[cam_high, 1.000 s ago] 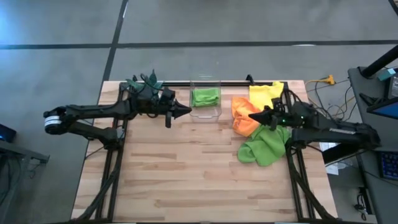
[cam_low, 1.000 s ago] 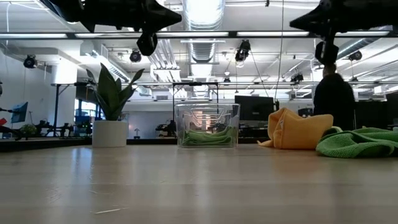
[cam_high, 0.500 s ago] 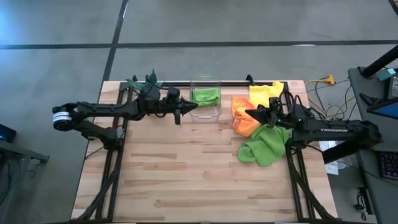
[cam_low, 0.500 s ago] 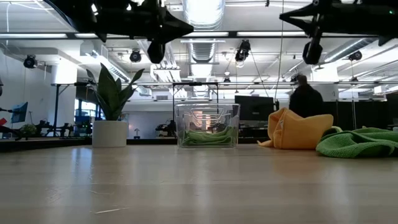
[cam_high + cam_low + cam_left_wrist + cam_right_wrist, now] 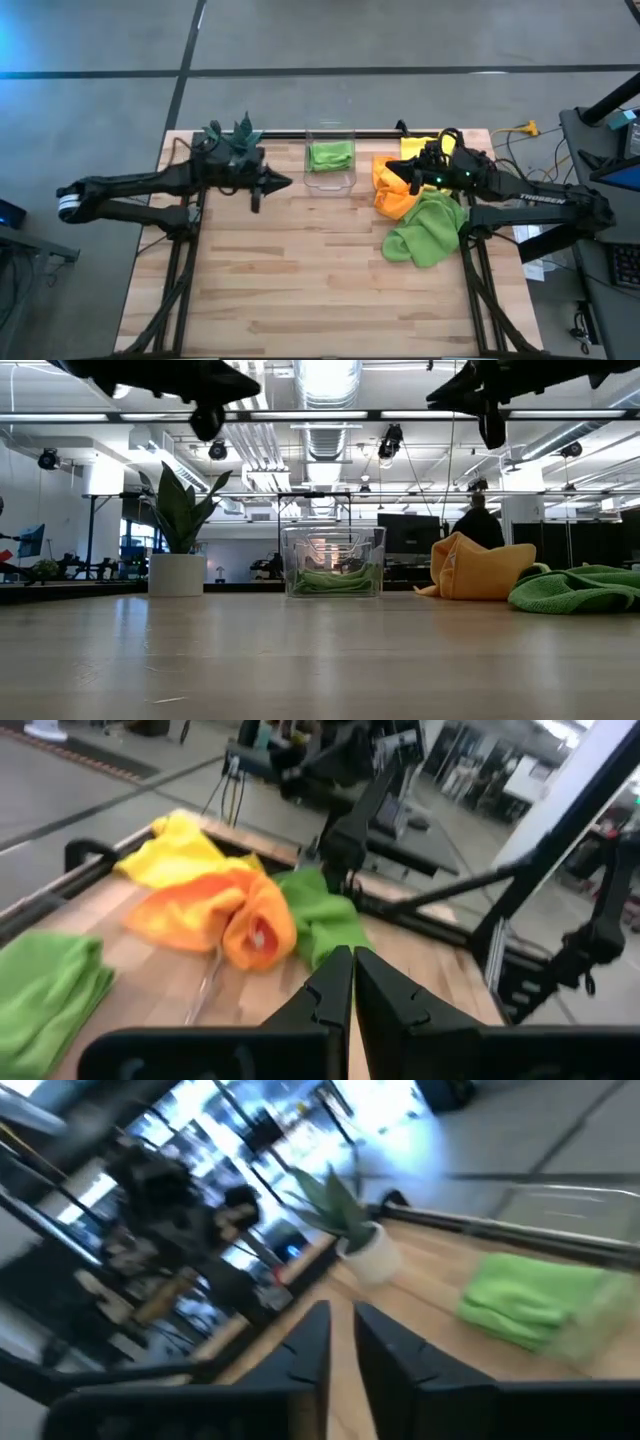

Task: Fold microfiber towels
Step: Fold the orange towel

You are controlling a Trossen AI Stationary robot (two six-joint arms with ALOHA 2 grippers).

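Observation:
A folded lime green towel (image 5: pixel 331 155) lies in the clear bin (image 5: pixel 330 184) at the far middle of the table. To the right of the bin, a crumpled orange towel (image 5: pixel 390 195), a yellow towel (image 5: pixel 420 148) and another lime green towel (image 5: pixel 425 230) lie heaped on the table. My left gripper (image 5: pixel 287 182) hovers shut, left of the bin and well above the table, pointing right. My right gripper (image 5: pixel 402 175) hovers above the orange towel, pointing left, its fingers (image 5: pixel 312 1330) a narrow gap apart with nothing between them.
A potted plant (image 5: pixel 235 135) stands at the far left, behind my left arm. Bare wooden table (image 5: pixel 300 280) stretches across the near half. In the low view a person (image 5: pixel 478 525) shows in the room beyond the table.
My left gripper first went right toward the bin, then drew back toward the table's left edge. My right gripper has risen a little and shifted toward the far edge over the orange towel, rolling about its own line. The towels have not moved.

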